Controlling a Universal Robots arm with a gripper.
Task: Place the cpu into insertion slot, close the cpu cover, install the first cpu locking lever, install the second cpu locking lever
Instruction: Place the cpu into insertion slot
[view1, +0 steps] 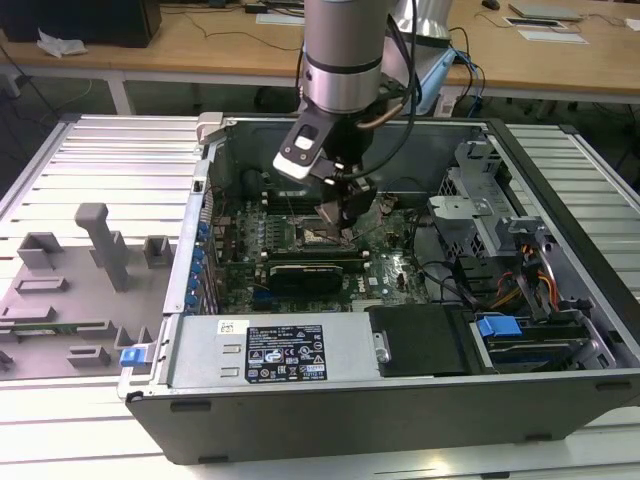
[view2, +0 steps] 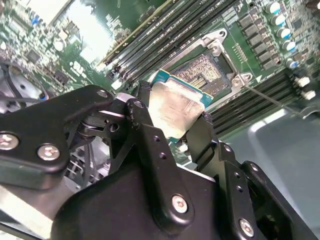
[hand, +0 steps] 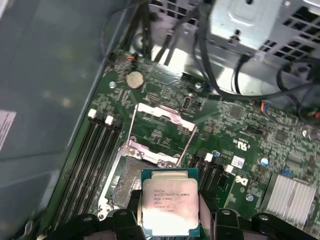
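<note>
Jaws: you are clamping them on the cpu (hand: 170, 206), squeezing 2 facing edges, with its pale metal top facing up.
Where the cpu is: it is hanging in the air over the green board (hand: 240, 127), inside the open computer case (view1: 450, 420) that is sitting on the worktop (view1: 110, 160).
Which way to the slot: the insertion slot (hand: 125, 180) is lying under the cpu and a little to one side. In the first wrist view the cpu is covering about the right half of it.
Touching or not: it is looking to me like the cpu is not yet sitting in the slot.
Long side: the cpu is nearly square, so no side is leading. Its edges are turned at a clear slant to the slot's edges.
Cover: the cpu cover (hand: 160, 117) is standing open, tipped up on the far side of the slot from the jaws.
Nearest arm: you are working with 1 arm, and it is hanging right over the slot.
Count: 1 cpu, 1 insertion slot, 1 cpu cover.
</note>
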